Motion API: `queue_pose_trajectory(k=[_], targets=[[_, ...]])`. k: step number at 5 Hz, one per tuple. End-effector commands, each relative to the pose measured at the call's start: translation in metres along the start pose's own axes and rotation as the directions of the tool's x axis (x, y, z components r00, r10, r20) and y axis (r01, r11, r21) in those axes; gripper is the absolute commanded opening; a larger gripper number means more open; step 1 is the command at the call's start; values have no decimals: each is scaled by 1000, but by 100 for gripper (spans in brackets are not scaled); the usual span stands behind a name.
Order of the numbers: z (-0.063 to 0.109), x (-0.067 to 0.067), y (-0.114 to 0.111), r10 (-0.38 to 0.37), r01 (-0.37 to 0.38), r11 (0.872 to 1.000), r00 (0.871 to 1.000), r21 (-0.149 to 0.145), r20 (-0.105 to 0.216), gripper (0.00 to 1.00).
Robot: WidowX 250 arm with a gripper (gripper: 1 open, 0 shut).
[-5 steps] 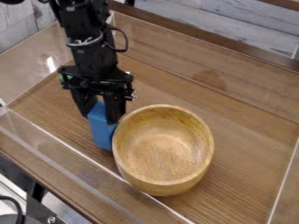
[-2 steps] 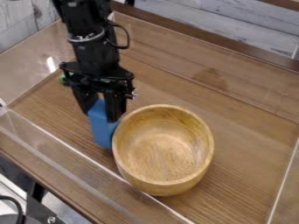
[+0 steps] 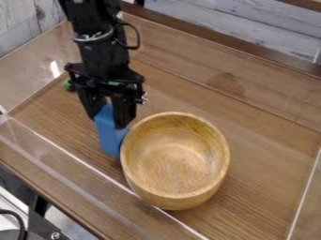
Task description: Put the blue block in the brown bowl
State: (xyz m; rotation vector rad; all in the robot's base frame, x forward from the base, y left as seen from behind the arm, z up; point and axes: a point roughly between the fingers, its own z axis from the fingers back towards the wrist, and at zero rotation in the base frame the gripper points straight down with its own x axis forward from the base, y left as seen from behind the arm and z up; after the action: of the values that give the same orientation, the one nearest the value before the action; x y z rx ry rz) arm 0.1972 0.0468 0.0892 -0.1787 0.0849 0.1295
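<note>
We have the hand (image 3: 111, 114) shut on the blue block (image 3: 109, 134), held upright just left of the brown bowl (image 3: 177, 159), whose hollow lies right and nearer.

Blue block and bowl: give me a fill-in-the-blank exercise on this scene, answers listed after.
1. The gripper is shut on the ____ block.
2. The wooden bowl has ____ inside it.
3. In the picture, the block stands just ____ of the bowl.
4. The gripper points ____ at the table.

Missing words: blue; nothing; left; down
</note>
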Motion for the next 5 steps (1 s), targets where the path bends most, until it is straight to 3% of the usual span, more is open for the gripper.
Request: queue_pose_trajectory(k=[1,5], targets=[[19,8,-3,-25,24,999,998,21,64,0],[29,6,-9,-50,48,999,997,22,67,0]])
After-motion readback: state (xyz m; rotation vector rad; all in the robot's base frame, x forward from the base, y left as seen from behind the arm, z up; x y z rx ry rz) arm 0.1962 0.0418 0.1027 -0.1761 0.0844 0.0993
